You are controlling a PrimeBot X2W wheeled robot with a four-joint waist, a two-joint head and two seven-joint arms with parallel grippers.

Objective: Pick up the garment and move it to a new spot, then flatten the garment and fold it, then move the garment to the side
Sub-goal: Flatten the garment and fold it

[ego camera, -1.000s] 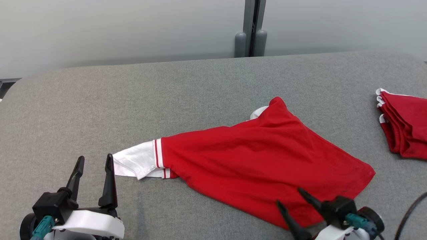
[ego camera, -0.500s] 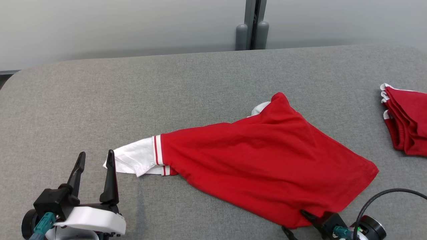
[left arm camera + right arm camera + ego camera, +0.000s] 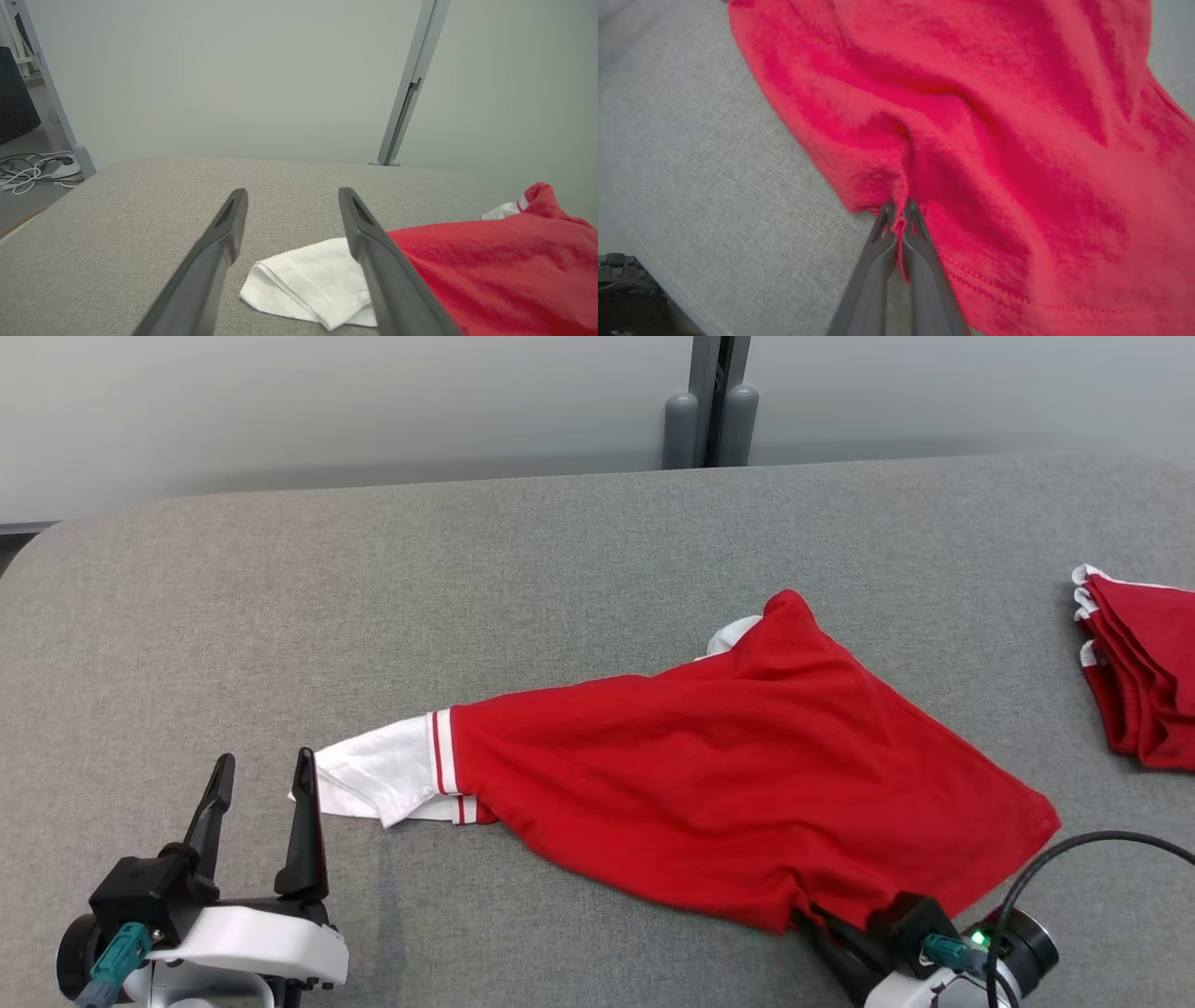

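Note:
The garment (image 3: 738,775) is a red shirt with a white, red-striped sleeve (image 3: 383,782), lying spread and rumpled on the grey table (image 3: 467,579). At the table's near right, my right gripper (image 3: 810,922) is shut on the shirt's near hem, and the right wrist view shows a pinch of red cloth (image 3: 900,223) squeezed between its fingers. My left gripper (image 3: 263,773) stands open at the lower left, its inner fingertip just beside the white sleeve's end. In the left wrist view the sleeve (image 3: 308,280) lies ahead of the left gripper (image 3: 292,198), between and below the fingers.
A stack of folded red garments (image 3: 1144,667) lies at the table's right edge. A grey post (image 3: 714,401) stands behind the far edge. A black cable (image 3: 1074,859) loops over my right wrist. Cables (image 3: 32,170) lie on the floor beyond the table's left side.
My right gripper, open over the hem a second ago, has come down and shut on the red cloth, bunching it. The head camera shifted slightly. The left gripper stays open.

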